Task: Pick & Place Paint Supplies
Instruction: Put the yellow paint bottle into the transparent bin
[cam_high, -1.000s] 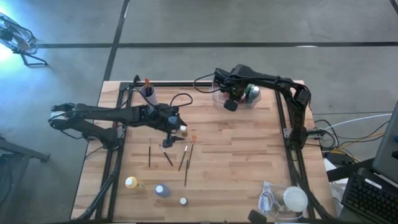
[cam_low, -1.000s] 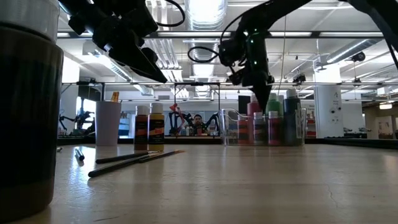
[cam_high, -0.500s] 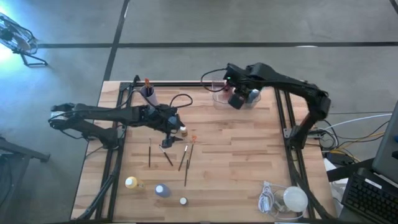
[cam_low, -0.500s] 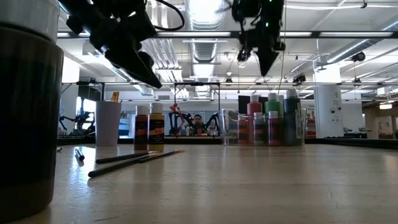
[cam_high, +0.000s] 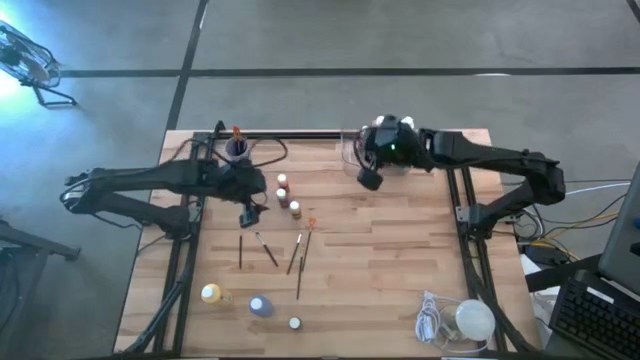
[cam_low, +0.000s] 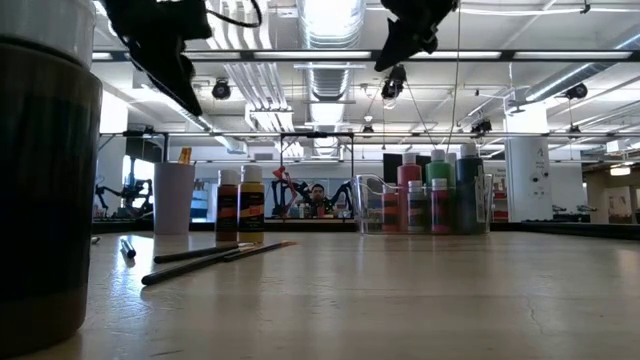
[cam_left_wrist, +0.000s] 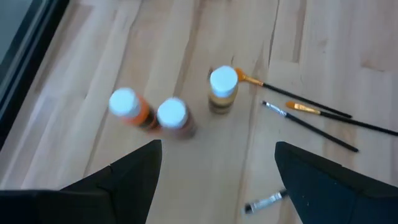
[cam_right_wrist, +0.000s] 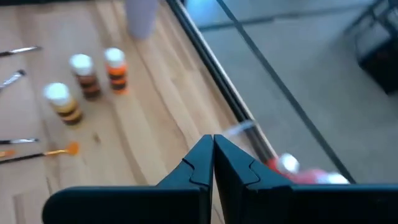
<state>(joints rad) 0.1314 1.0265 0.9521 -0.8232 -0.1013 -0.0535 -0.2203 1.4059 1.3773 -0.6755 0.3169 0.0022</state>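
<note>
The landmark here is the clear plastic tray (cam_high: 385, 160) at the far edge of the table (cam_high: 380, 260). It holds several upright paint bottles (cam_low: 432, 190), red, green and darker ones, standing close together.

The right end effector (cam_high: 369, 179) hangs above the table just beside the tray's left side, its 2 fingers pressed together with nothing between them. In the low view it sits high, well above the tray's bottles (cam_low: 408, 30).

Left of the tray, about halfway to the purple cup (cam_high: 237, 150), stand 3 small white-capped bottles (cam_high: 287, 196) in a tight cluster: 1 orange, 1 brown, 1 yellowish, all upright. The left wrist view shows them between that arm's spread fingers (cam_left_wrist: 130, 174), ahead of them and untouched. The left end effector (cam_high: 249, 215) hovers just left of this cluster, farther from the tray, fingers apart and empty.

Nearer the front edge than the 3 bottles, well away from the tray, lie thin dark paintbrushes (cam_high: 268, 251), about 5, scattered flat on the wood, 1 with an orange tip (cam_high: 311, 222). Farther toward the front, well apart from the tray, are a yellow bottle (cam_high: 211, 294), a blue-purple bottle (cam_high: 260, 306) and a small white-capped one (cam_high: 294, 323).

At the front corner on the tray's side rests a white round lump with a coiled cord (cam_high: 470, 320).
</note>
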